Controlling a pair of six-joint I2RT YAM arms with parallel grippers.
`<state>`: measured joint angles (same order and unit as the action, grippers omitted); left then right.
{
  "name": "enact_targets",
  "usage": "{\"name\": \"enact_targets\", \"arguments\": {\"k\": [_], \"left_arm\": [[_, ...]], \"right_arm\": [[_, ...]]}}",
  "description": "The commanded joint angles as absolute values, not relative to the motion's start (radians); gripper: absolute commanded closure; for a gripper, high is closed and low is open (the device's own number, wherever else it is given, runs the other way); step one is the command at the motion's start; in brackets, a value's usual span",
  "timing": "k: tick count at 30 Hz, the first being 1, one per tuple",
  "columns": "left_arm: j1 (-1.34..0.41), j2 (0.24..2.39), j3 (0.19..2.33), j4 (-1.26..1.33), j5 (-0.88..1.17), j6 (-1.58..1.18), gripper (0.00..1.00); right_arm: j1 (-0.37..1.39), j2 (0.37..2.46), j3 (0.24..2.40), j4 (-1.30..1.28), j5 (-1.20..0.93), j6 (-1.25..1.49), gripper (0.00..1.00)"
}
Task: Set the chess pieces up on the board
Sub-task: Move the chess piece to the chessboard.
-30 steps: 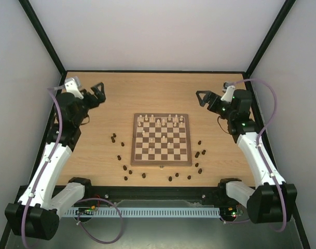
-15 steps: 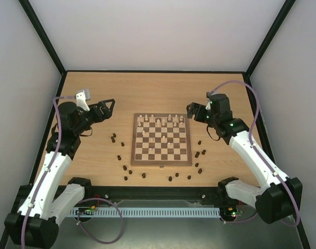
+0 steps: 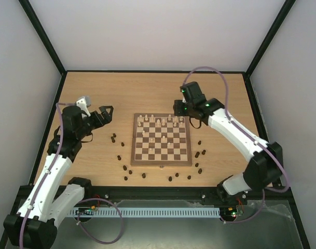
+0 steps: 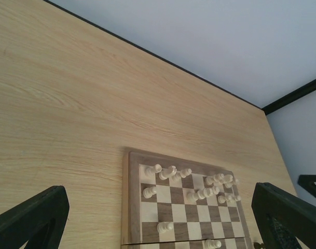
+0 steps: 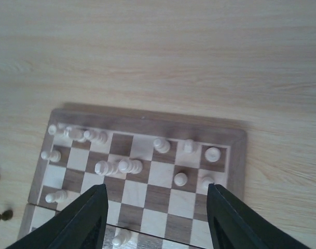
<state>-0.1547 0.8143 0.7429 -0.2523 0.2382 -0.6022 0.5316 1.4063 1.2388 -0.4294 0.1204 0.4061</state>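
On the board (image 3: 161, 153) cream pieces (image 3: 158, 122) crowd far rows, near rows open; dark pieces (image 3: 125, 167) ring it.

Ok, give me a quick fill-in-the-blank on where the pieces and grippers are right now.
All the pieces on the board are ____ in colour. The dark pieces lie off the board, on the ____. The right gripper is at the board's far ____ corner. Both it and the left gripper are ____, holding nothing.
Missing: cream; table; right; open.
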Motion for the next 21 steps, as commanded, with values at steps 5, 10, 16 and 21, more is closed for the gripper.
{"name": "enact_targets", "arguments": {"k": [5, 10, 16, 21], "left_arm": [[-0.19, 0.786, 0.741, -0.32, 0.199, -0.576, 0.0], [-0.195, 0.781, 0.728, -0.328, 0.197, -0.574, 0.01], [-0.2, 0.772, 0.716, -0.329, 0.192, -0.578, 0.0], [-0.201, 0.769, 0.706, -0.323, 0.189, -0.577, 0.01]], "right_arm": [[0.646, 1.65, 1.382, -0.579, 0.166, 0.387, 0.5], [0.666, 1.741, 1.432, -0.586, 0.172, 0.397, 0.54], [0.673, 1.812, 1.474, -0.595, 0.196, 0.406, 0.58], [0.673, 1.853, 1.5, -0.595, 0.209, 0.408, 0.59]]}}
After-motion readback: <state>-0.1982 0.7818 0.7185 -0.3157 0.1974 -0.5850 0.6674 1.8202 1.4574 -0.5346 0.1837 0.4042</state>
